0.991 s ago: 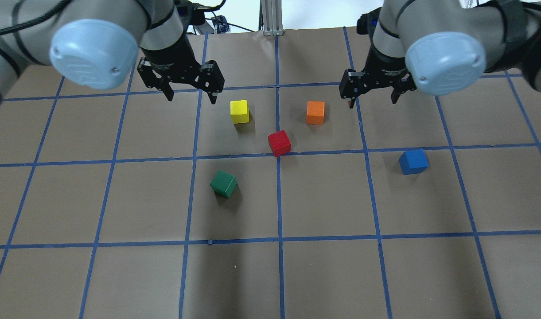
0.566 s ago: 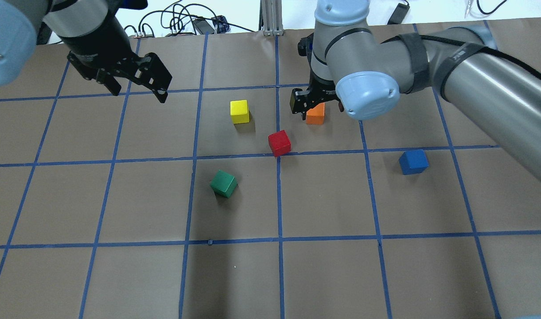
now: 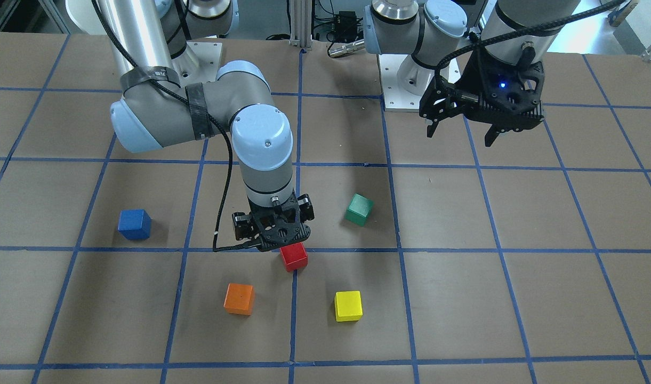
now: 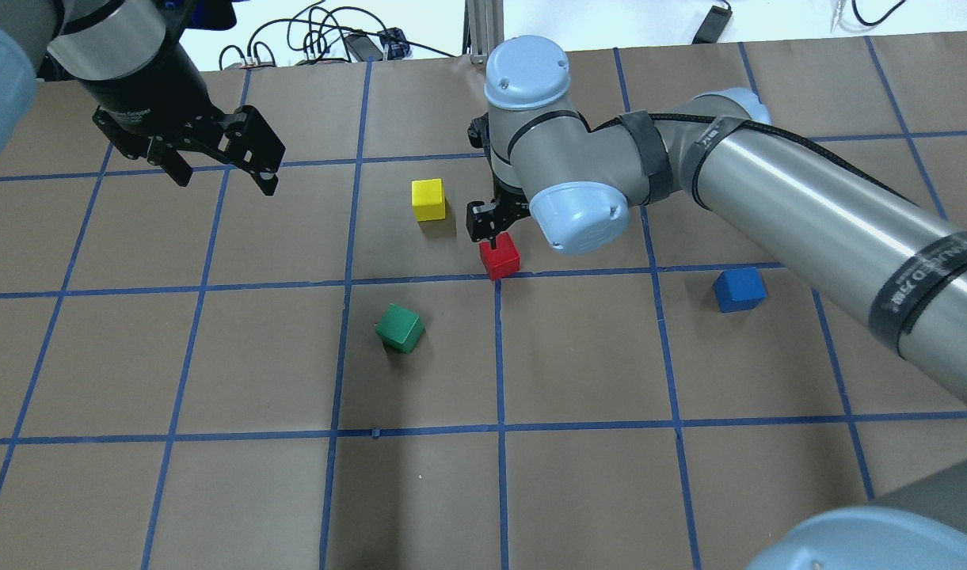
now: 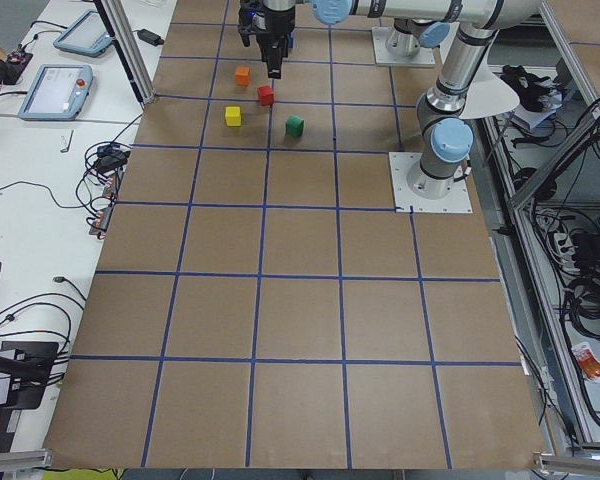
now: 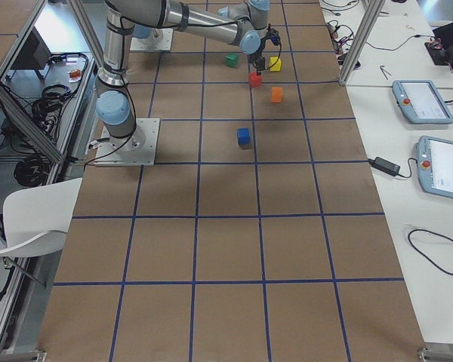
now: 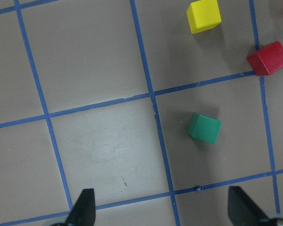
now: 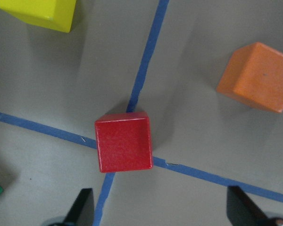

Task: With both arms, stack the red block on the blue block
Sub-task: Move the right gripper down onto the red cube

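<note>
The red block [image 4: 500,257] sits on a blue tape crossing near the table's middle. My right gripper [image 3: 281,241] is open and empty, hovering just above it. In the right wrist view the red block [image 8: 124,141] lies ahead of the fingertips [image 8: 83,207], left of centre. The blue block [image 4: 739,289] stands alone on the table's right half, also shown in the front view [image 3: 134,224]. My left gripper [image 4: 226,182] is open and empty, raised over the far left of the table, well away from both blocks.
A yellow cube [image 4: 428,199] stands behind and left of the red block. A green cube [image 4: 399,328] lies in front and left of it. An orange cube [image 3: 239,298] is close on the red block's far right, hidden under my right arm in the overhead view.
My right arm has swung left, from over the orange cube to over the red block, and come lower. My left gripper has drawn further left. No block has moved.
</note>
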Motion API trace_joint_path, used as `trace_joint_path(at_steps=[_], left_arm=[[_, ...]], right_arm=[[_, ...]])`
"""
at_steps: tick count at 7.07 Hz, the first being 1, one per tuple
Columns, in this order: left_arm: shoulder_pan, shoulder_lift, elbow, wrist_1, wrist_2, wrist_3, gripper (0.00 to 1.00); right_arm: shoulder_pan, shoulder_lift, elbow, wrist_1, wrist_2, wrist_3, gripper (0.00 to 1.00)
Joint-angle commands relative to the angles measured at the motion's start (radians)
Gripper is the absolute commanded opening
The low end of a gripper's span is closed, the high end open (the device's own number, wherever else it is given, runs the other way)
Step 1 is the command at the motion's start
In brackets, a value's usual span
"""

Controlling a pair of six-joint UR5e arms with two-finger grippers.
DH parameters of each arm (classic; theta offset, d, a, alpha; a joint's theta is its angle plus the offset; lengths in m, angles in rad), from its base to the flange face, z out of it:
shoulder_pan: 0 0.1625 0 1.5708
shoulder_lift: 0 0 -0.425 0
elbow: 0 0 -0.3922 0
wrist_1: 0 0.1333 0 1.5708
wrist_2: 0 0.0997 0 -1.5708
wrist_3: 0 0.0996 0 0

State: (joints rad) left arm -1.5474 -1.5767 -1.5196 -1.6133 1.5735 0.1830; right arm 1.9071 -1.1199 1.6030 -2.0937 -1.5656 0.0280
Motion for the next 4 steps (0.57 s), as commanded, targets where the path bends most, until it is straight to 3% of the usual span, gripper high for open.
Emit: trace_joint_path(at_steps=[1, 4], left_arm=[[-0.010, -0.003, -0.001, -0.004, 0.000, -0.037, 1.00], [-0.014, 0.029, -0.005, -0.039, 0.008, -0.040, 1.00]], right_arm=[[0.004, 0.058, 0.000, -0.050, 0.068, -0.011, 1.00], [0.006, 0.089, 0.005, -0.081, 0.070, -0.059, 1.00]])
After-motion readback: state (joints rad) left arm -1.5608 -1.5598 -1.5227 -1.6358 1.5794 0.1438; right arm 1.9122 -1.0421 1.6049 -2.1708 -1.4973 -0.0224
